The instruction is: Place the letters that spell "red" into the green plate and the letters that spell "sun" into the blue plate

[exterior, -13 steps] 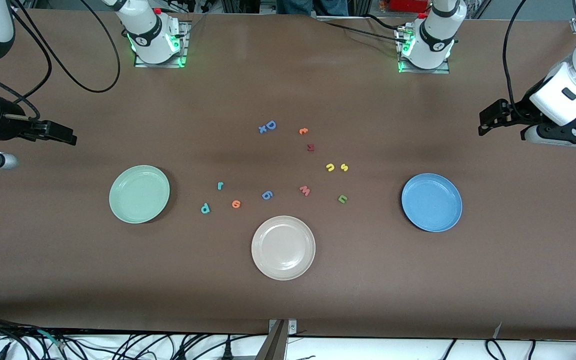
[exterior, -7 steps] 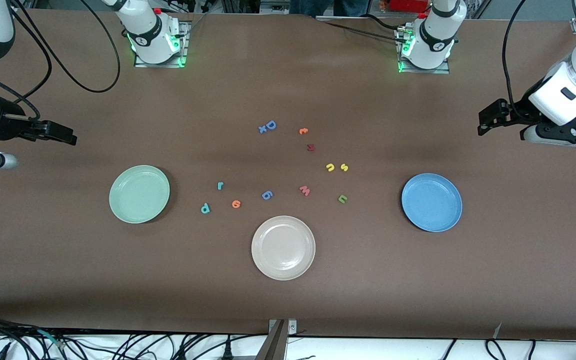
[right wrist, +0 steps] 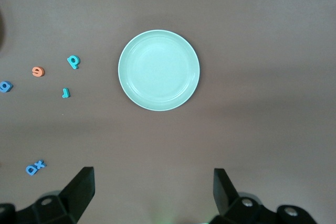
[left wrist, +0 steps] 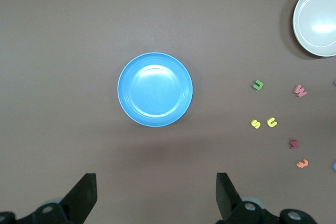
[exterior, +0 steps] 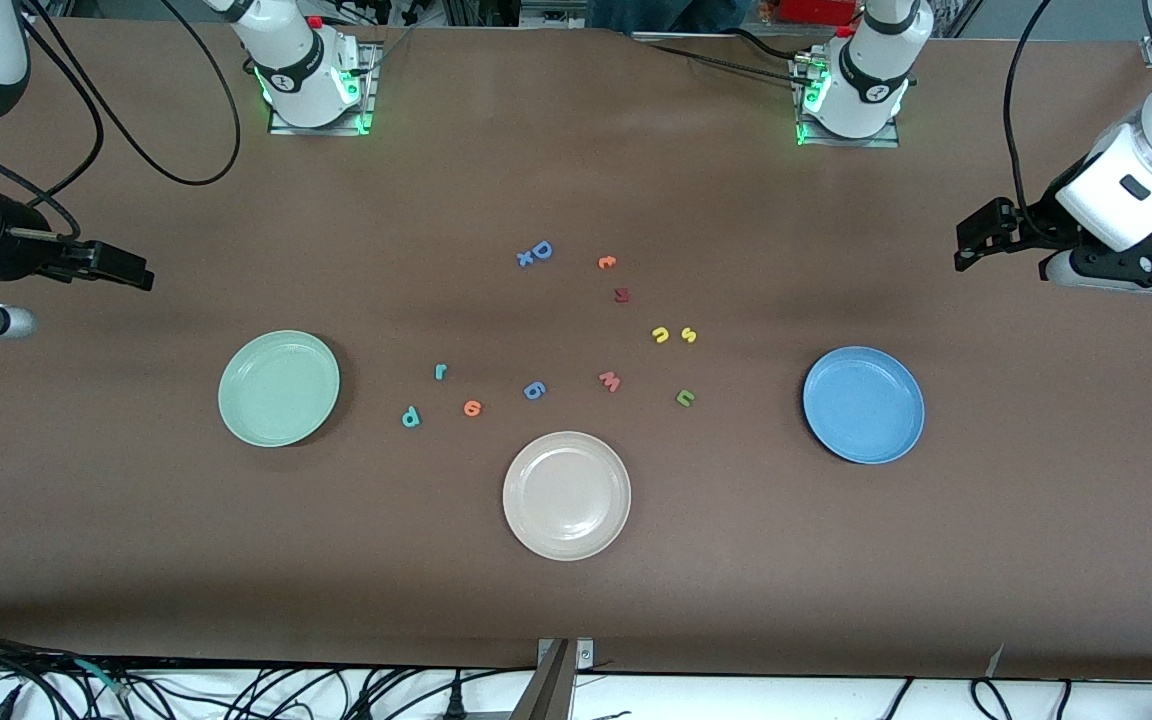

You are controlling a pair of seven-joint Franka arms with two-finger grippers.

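Note:
The green plate (exterior: 279, 388) (right wrist: 159, 70) lies toward the right arm's end. Beside it on the table are the teal "r" (exterior: 440, 372) (right wrist: 65, 93), the teal "d" (exterior: 410, 416) (right wrist: 73, 62) and the orange "e" (exterior: 472, 407) (right wrist: 37, 71). The blue plate (exterior: 863, 404) (left wrist: 155, 89) lies toward the left arm's end. The yellow "s" (exterior: 689, 335) (left wrist: 255, 124), yellow arch (exterior: 661, 335) (left wrist: 272, 122) and green arch (exterior: 686, 398) (left wrist: 257, 85) sit near it. My left gripper (exterior: 964, 245) (left wrist: 155, 195) hangs open over bare table at its end. The right gripper (exterior: 141, 272) (right wrist: 152, 192) is open and empty at its end.
A beige-white plate (exterior: 566, 495) (left wrist: 317, 19) lies nearest the front camera, mid-table. Other loose letters are a blue "6" (exterior: 534, 390), a pink "w" (exterior: 610, 381), a dark red letter (exterior: 621, 295), a small orange "c" (exterior: 606, 262) and blue "D" and "x" (exterior: 535, 253).

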